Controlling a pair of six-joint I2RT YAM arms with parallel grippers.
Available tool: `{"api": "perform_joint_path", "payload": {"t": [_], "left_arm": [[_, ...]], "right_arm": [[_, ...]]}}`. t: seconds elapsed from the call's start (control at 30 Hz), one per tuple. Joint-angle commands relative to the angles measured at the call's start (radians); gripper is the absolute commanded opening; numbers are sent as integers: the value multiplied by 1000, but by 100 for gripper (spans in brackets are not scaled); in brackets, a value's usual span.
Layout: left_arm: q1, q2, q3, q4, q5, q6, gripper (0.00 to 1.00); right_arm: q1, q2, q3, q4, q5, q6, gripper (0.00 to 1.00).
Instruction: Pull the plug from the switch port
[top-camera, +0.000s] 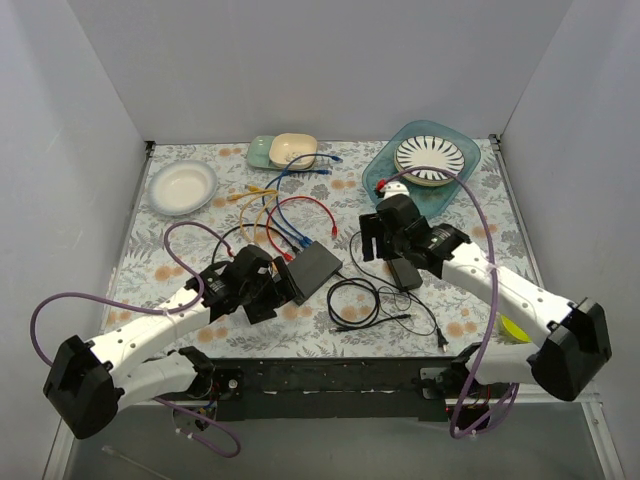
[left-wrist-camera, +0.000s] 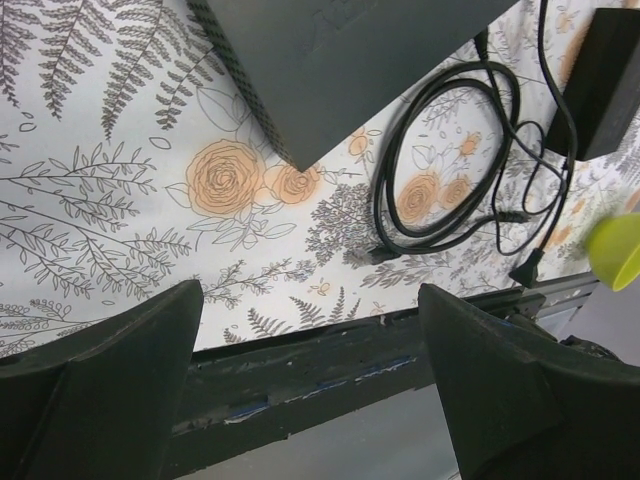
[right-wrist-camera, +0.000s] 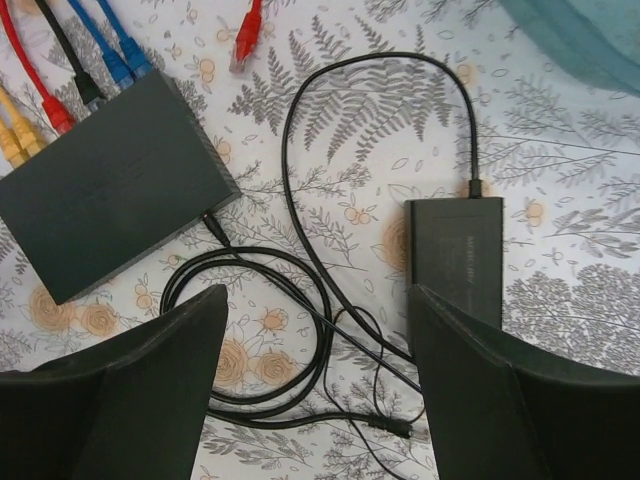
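Switch port, plug seated, lies apart from released left fingers and right fingers.

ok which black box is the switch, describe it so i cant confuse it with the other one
Near the middle of the flowered tablecloth lie two black boxes. The switch is the larger left one; unlike the smaller power brick on its right with one black cord, it has red, black, blue and yellow cables plugged in a row along its far edge.
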Motion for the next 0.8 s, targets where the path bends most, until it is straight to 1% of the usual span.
{"api": "perform_joint_path", "payload": {"t": [0.0,0.07,0.1,0.17,0.2,0.23,0.27,0.3,0.33,0.37,0.43,0.47,0.57,0.63,0.67,0.73,0.77], "left_arm": [[-4,5,24,-37,-21,-15,89],[-4,-1,18,-45,-26,-22,88],[-4,-4,9,-45,-24,-27,88],[-4,-6,-2,-45,-17,-48,87],[-4,-7,-8,-47,-16,-56,86],[-4,-6,-14,-59,-21,-79,85],[-4,-7,-17,-68,-29,-93,81],[-3,-10,-20,-79,-61,-108,79],[-3,-17,-16,-108,-79,-122,76],[-4,-23,-11,-129,-101,-171,75],[-4,-53,-8,-177,-162,-211,71],[-4,-66,-11,-185,-176,-241,70],[-3,-77,-38,-177,-187,-258,66],[-3,-44,-51,-156,-170,-263,63],[-3,0,-60,-150,-165,-263,61],[-3,44,-66,-118,-156,-262,57],[-3,90,-69,-102,-153,-256,56]], "right_arm": [[53,103,37,104,-53,-2,76],[56,154,49,136,-87,-9,71],[56,210,57,148,-104,-9,65],[54,273,100,178,-112,-3,50],[50,337,126,181,-122,-2,32],[48,371,176,184,-127,-2,23],[45,404,207,181,-127,-3,15],[36,466,236,178,-130,4,2],[28,499,299,172,-132,8,1],[19,531,327,149,-132,17,1],[-10,618,382,121,-130,38,1],[-22,667,416,110,-150,40,1],[-47,752,476,75,-197,41,1],[-42,775,487,60,-213,29,1],[-39,784,482,56,-224,28,1],[-33,780,439,70,-231,25,1],[-29,768,422,79,-245,23,1]]}}
